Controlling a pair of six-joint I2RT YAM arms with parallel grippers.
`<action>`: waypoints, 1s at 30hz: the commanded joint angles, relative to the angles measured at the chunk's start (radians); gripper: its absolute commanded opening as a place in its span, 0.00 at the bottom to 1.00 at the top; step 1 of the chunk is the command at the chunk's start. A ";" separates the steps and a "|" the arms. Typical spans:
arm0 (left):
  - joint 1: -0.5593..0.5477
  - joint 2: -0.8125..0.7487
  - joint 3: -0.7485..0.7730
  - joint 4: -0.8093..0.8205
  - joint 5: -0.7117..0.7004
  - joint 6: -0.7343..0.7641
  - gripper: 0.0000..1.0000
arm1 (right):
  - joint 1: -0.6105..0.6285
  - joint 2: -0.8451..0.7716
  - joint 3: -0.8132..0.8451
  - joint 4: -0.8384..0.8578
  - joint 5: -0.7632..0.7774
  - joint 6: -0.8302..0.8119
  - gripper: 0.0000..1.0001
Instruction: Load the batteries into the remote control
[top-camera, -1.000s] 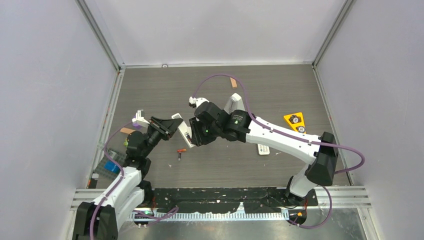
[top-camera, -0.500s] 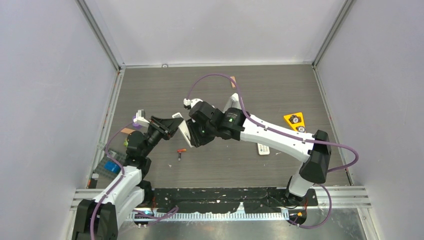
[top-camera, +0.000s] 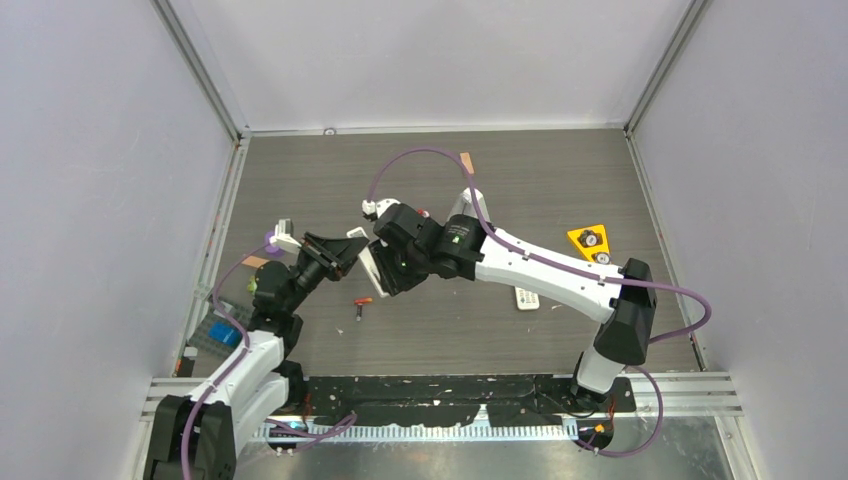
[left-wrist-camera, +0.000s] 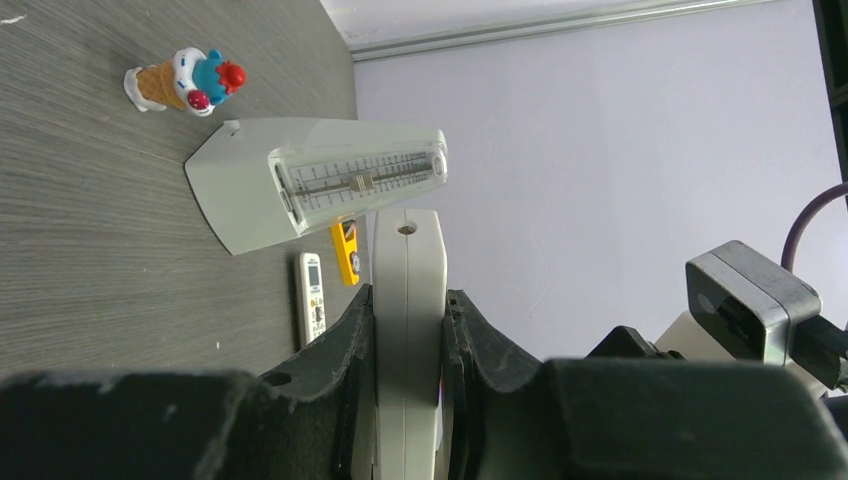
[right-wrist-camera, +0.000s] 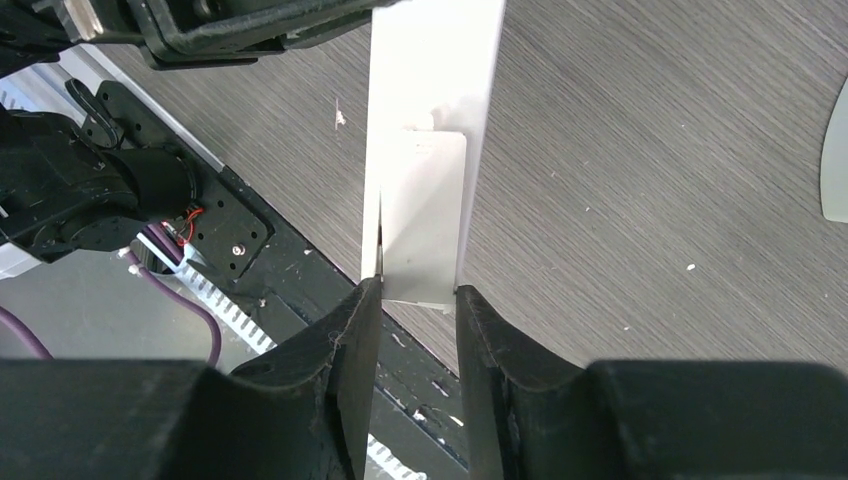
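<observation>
white cover, sitting crooked on a remote held in mid-air
the left gripper (left-wrist-camera: 408, 300) is closed to a narrow gap on the remote (right-wrist-camera: 430, 90) and holds it up off the table (top-camera: 560, 180), between the two arms. the right gripper (right-wrist-camera: 413, 300) is drawn in to a slim gap around the near end of the cover (right-wrist-camera: 424, 215), and both its fingers seem to touch the cover's edges. a dark slit runs along one side of the cover, so it looks skewed rather than flush. a push or pull off the remote's line could jam the cover, twist the remote in the left gripper's hold, or flick the cover loose to drop. one battery (top-camera: 362, 303) lies on the table below, apart from the remote. i cannot tell whether any are inside, so closing now might leave it short.
</observation>
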 joint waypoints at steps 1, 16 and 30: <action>0.002 0.009 0.028 0.105 0.016 -0.021 0.00 | 0.013 0.007 0.049 -0.019 -0.001 -0.023 0.37; 0.002 0.029 0.005 0.159 0.003 -0.037 0.00 | 0.020 0.022 0.066 -0.055 0.025 0.001 0.49; 0.002 0.034 -0.015 0.126 -0.013 -0.077 0.00 | 0.001 -0.016 0.050 -0.028 0.038 0.097 0.56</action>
